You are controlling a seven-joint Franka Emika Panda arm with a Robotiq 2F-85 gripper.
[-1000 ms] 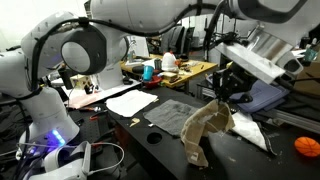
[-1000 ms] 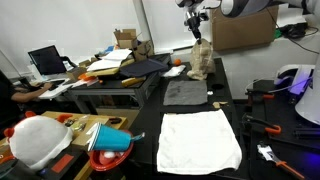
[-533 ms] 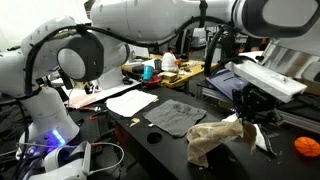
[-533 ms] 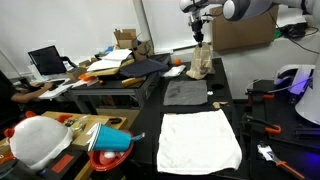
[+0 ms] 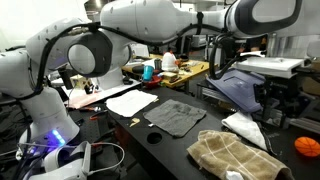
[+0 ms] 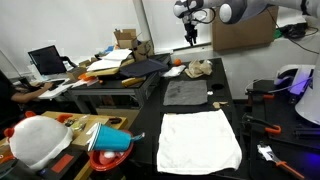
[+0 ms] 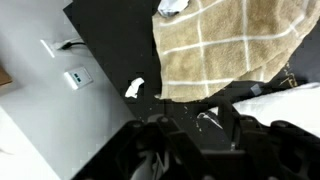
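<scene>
Where the tool (image 6: pixel 190 37) hangs: above the black worktop (image 6: pixel 226 98), touching nothing.
Tool state: jaws partly apart, nothing between them.
Tan checked towel (image 6: pixel 199 69): crumpled on the worktop, directly below the tool.
Grey cloth (image 6: pixel 184 93): flat, beside the towel, farther from the tool.

- Your arm (image 5: pixel 150 15) is glossy white, built of fat, rounded links with thin dark seams where they meet.
- At 9 o'clock in an exterior view, one big joint carries a flat, round grey cap (image 5: pixel 80 52).
- At 8 o'clock, your base (image 5: pixel 55 130) glows blue-violet.
- Your gripper (image 5: pixel 275 100) is black and blocky, and it looks just as dark at 12 o'clock in an exterior view (image 6: pixel 191 36).
- In the wrist view, at 6 o'clock, its fingers (image 7: pixel 150 145) show dark grey and blurred.
</scene>
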